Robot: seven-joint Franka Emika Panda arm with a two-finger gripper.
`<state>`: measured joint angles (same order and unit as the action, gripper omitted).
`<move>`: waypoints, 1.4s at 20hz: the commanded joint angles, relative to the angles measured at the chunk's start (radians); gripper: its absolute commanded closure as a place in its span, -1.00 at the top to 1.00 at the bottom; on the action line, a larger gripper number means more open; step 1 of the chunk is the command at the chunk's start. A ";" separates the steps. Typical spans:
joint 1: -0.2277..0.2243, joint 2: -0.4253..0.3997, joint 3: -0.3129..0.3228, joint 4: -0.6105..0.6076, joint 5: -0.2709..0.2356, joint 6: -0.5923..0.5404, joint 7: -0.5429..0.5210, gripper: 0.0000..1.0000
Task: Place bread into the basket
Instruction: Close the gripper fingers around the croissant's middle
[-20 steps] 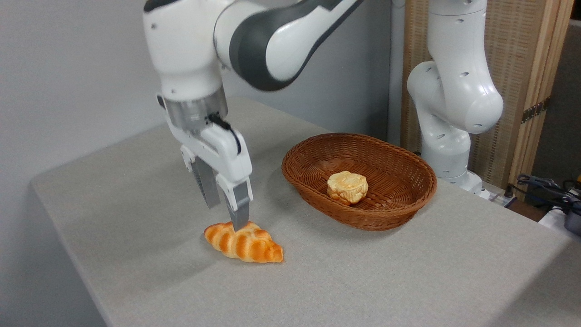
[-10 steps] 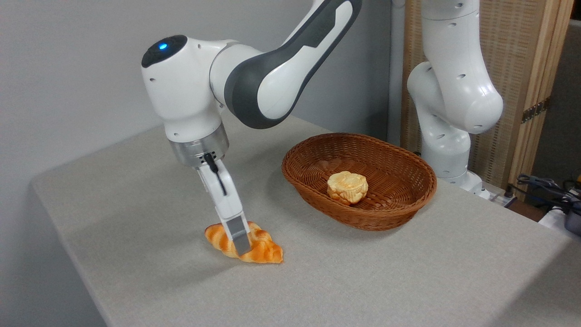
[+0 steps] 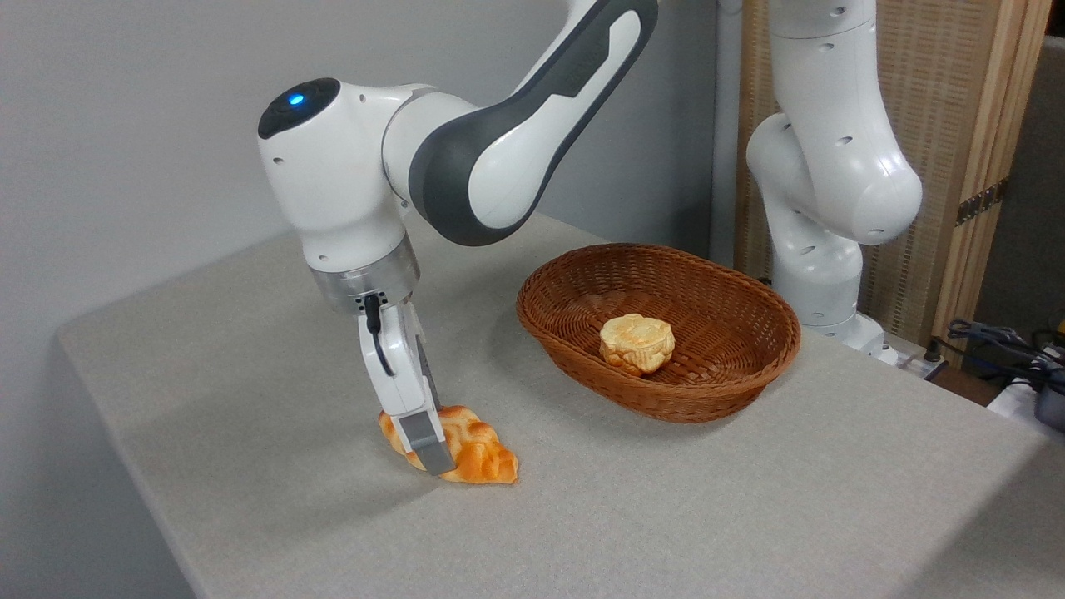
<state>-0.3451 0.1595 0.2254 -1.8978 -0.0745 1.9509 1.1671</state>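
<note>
The braided golden-orange bread (image 3: 478,453) lies on the grey table, left of the basket. My gripper (image 3: 438,451) is down at the loaf's left half, wrist tilted, seen side-on. Its near finger (image 3: 423,437) stands against the front of the loaf and covers part of it; the far finger is hidden behind the near one and the bread. Whether the jaws press on the loaf does not show. The reddish-brown wicker basket (image 3: 666,403) sits to the right, apart from the loaf.
A small round pale-yellow bun (image 3: 636,343) lies inside the basket. The arm's white base (image 3: 819,274) rises behind the basket, with a wooden screen (image 3: 940,125) at the back right and cables (image 3: 998,341) at the right edge. The table's left edge (image 3: 125,466) runs near the loaf.
The gripper came down from just above the loaf and turned about its wrist, so one finger now fronts the bread. The loaf has shifted slightly on the table.
</note>
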 commanded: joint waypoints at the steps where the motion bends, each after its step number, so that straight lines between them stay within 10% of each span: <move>1: -0.003 0.017 0.005 -0.010 -0.011 0.006 0.062 1.00; 6: -0.005 0.017 0.005 -0.009 -0.011 -0.004 0.105 0.97; 12: -0.006 0.015 0.005 -0.009 -0.011 -0.030 0.103 -0.38; 28: -0.006 0.011 0.003 -0.009 -0.011 -0.044 0.103 -0.57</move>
<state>-0.3468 0.1655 0.2217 -1.8978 -0.0745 1.9359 1.2436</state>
